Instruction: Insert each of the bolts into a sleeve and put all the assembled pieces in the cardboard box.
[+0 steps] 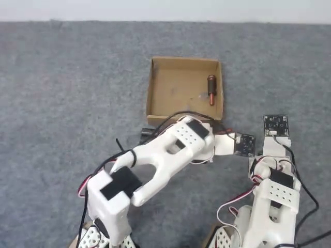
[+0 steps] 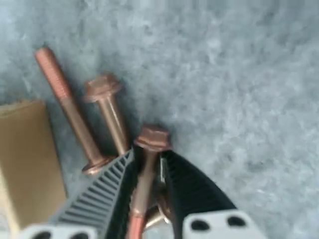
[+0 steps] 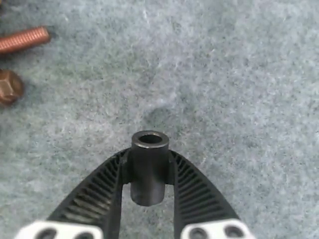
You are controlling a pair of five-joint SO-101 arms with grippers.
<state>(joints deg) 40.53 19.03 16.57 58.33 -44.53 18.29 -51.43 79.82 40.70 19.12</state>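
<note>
Left arm (image 1: 155,155) sits with its wrist at the near wall of the cardboard box (image 1: 155,88). Left fingers (image 2: 107,181) are part open around the shank of a copper bolt (image 2: 152,138), with its hex head sticking out past the tips over the grey felt bench (image 2: 249,74).

Two loose bolts lie on the felt just beside it. One (image 2: 110,117) has its head pointing away from the fingers. The other (image 2: 67,107) has its head near the fingers and its thread end pointing away, and it lies right next to the box corner.

Inside the box, by the right wall, one assembled piece (image 1: 211,89) lies flat: a bolt in a sleeve.

Right arm (image 1: 276,191) sits right of the box, on the near side. Right fingers (image 3: 102,191) are clamped on a black sleeve (image 3: 148,174), with its open bore facing away from the wrist.
</note>
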